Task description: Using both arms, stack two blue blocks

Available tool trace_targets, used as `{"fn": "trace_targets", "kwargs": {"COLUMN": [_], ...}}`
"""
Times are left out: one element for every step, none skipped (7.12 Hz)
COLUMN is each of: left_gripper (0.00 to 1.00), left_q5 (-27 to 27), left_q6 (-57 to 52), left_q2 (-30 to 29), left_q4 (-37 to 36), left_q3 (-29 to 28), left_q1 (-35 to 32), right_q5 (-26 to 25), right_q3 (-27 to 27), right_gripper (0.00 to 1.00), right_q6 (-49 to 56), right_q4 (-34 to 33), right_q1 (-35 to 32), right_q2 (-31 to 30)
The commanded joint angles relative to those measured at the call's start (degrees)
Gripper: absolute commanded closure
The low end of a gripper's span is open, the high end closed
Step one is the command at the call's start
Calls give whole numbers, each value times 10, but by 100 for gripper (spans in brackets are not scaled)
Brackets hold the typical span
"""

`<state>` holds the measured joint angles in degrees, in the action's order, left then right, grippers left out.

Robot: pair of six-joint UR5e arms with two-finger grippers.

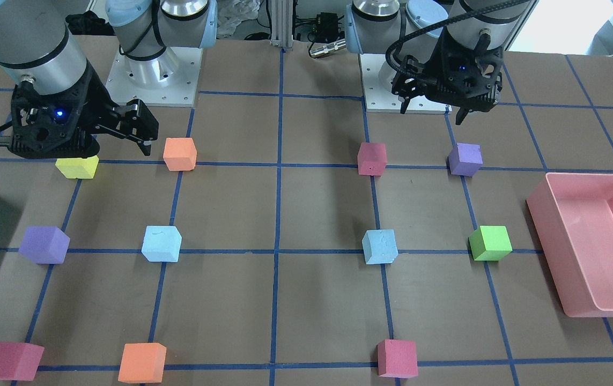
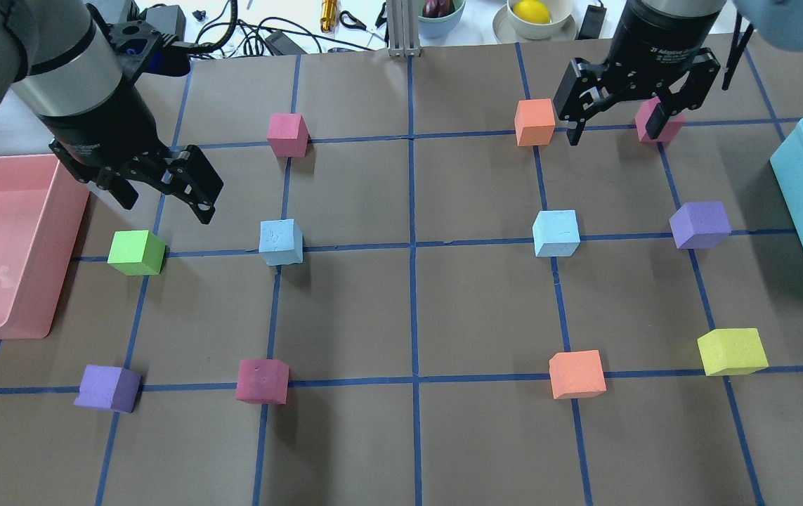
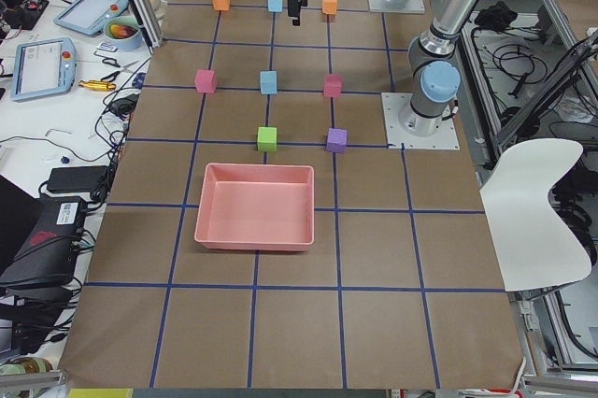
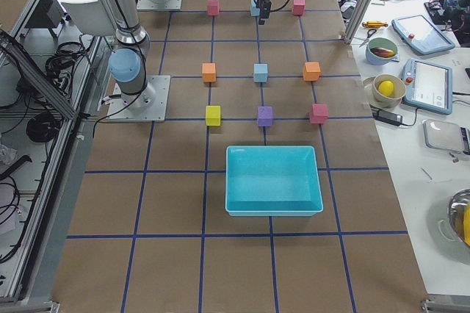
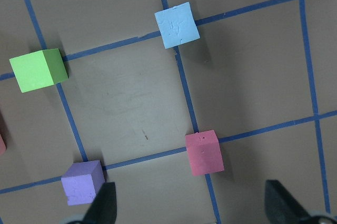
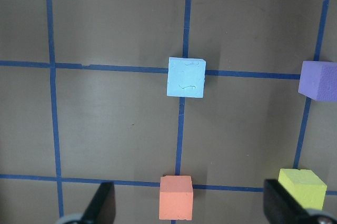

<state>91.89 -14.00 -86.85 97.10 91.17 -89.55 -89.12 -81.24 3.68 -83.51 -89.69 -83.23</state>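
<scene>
Blue blocks [image 2: 280,242] — light foam, pinch the flat faces

Midway up the table [image 2: 471,309], on tape crossings [image 2: 413,245] and well apart: left block [image 2: 280,242] near the green cube [image 2: 135,252], right block [image 2: 556,233] near a purple cube [image 2: 700,225]. Scuffed matte foam, square-edged — likely light, soft and grippy, so a gentle pinch on opposite faces should do. Farther off, left arm [image 2: 67,77] and right arm [image 1: 22,37] hover, both jaws spread wide, empty.

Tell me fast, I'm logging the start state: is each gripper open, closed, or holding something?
Left gripper: open, holding nothing.
Right gripper: open, holding nothing.
</scene>
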Motion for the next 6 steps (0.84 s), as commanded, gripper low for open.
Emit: {"fn": "trace_targets", "kwargs": {"left_gripper": [0, 0, 0, 0, 0, 0], "left_q5": [-1, -22, -53, -53, -53, -53], "left_q6": [0, 0, 2, 0, 0, 1], "left_q2": [-22, -28, -32, -41, -56, -73], "left_q4": [-87, -144, -180, -223, -288, -357], "left_q3": [38, 74, 104, 138, 173, 202], "left_q1": [1, 0, 0, 1, 1, 1], "right_q5": [1, -2, 5, 6, 0, -3], "right_q3": [-1, -1, -1, -1, -2, -8], "right_gripper": [0, 0, 0, 0, 0, 0], "right_q6": [6, 7, 1, 4, 3, 4], "right_q4": [0, 0, 0, -4, -55, -113], "right_q1": [3, 3, 3, 3, 3, 3], "right_q2": [4, 6, 26, 38, 66, 106]}}
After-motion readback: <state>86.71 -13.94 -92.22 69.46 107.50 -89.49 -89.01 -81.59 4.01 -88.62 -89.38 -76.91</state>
